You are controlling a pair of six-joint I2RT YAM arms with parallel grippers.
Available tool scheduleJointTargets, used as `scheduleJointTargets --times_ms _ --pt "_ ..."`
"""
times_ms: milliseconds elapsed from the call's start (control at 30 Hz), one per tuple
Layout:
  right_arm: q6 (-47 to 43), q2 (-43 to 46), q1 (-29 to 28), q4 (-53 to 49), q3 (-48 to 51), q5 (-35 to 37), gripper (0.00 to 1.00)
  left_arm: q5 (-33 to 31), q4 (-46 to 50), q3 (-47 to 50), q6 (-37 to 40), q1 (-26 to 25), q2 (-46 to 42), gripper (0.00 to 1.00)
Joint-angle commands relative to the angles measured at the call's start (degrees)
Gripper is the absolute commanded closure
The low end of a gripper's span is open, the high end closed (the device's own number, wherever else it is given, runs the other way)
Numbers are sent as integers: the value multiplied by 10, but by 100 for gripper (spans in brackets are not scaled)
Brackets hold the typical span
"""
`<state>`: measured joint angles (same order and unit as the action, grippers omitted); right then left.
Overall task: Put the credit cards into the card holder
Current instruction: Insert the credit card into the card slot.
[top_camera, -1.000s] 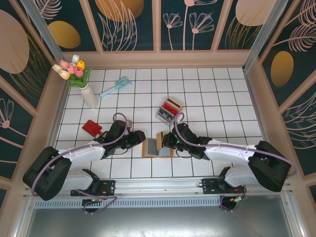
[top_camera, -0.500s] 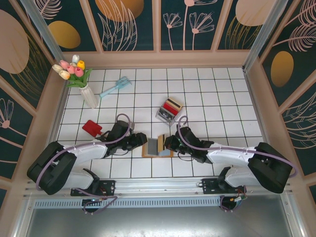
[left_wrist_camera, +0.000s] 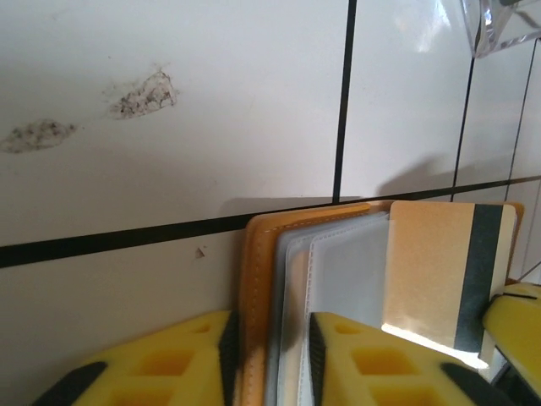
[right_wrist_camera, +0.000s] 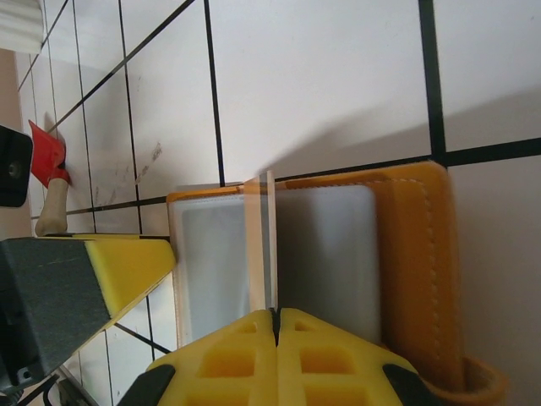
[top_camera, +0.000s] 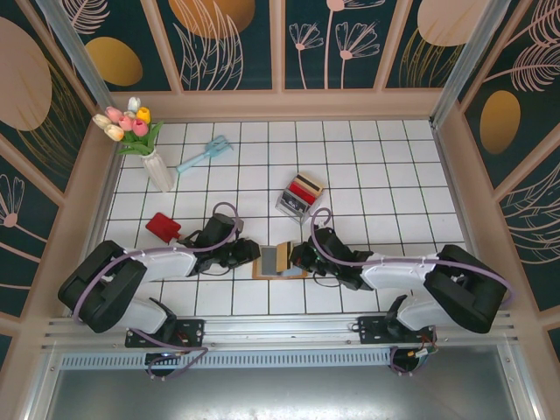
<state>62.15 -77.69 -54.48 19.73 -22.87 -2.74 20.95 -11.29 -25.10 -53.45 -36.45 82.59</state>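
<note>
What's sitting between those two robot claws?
In the top view, the open card holder lies between the left gripper and right gripper, which pinches a tan card.

Left arm [top_camera: 149, 262] and right arm [top_camera: 398, 267]: white link shells between bulky black joint housings. A lilac cable [top_camera: 219, 208] loops behind each claw. Left gripper [top_camera: 248, 254] and right gripper [top_camera: 296, 255]: black bodies. Fingers [left_wrist_camera: 161, 368]: yellow moulded blocks with rectangular recesses and black insets at their bases.
</note>
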Motion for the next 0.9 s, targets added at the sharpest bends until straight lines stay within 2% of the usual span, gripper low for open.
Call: scheduleJointTargets --times_ms 0,333,567,733,867 --pt "11 -21 -4 36 9 -20 100 8 8 -12 8 -6 13 72" --pt "-10 -44 -7 16 -13 -38 100 1 8 -13 6 -8 22 74" --pt "-38 -5 2 -34 -15 -42 100 -8 17 -15 8 -8 26 75" --pt "-50 23 19 -33 0 -69 100 -7 18 -20 10 -8 31 75" --pt "-60 12 30 -21 -3 -101 100 -5 19 -24 10 -7 32 75"
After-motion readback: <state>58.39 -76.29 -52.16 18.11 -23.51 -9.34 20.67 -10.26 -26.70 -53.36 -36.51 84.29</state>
